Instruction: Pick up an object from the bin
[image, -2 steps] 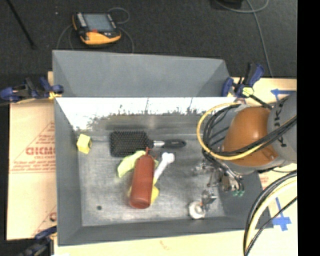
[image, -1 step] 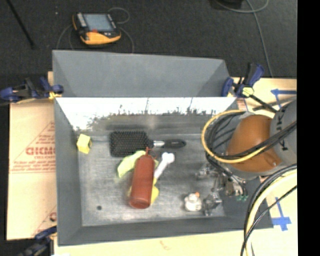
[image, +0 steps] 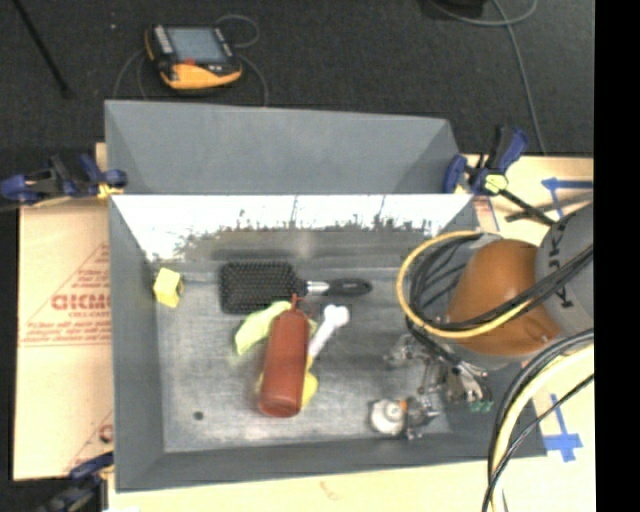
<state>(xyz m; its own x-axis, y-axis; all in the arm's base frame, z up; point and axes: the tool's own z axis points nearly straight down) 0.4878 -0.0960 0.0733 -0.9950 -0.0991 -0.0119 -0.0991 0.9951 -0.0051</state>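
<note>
Grey metal bin (image: 200, 372), floor scuffed, walls sloped. In its near right corner lies a small whitish rounded object with an orange spot (image: 385, 415), just beside the gripper (image: 425, 395); whether they touch cannot be determined. How wide the gripper stands cannot be told. The object is judged light, hard and apt to roll, best taken across its width from above. Outward to the left, a red-brown plastic squeeze bottle (image: 283, 365) lies over a yellow-green soft piece (image: 253, 330), with a white plastic utensil (image: 328, 328) alongside. A black bristled hairbrush (image: 260, 285) lies behind, and a small yellow block (image: 168, 288) sits well apart near the left wall.
</note>
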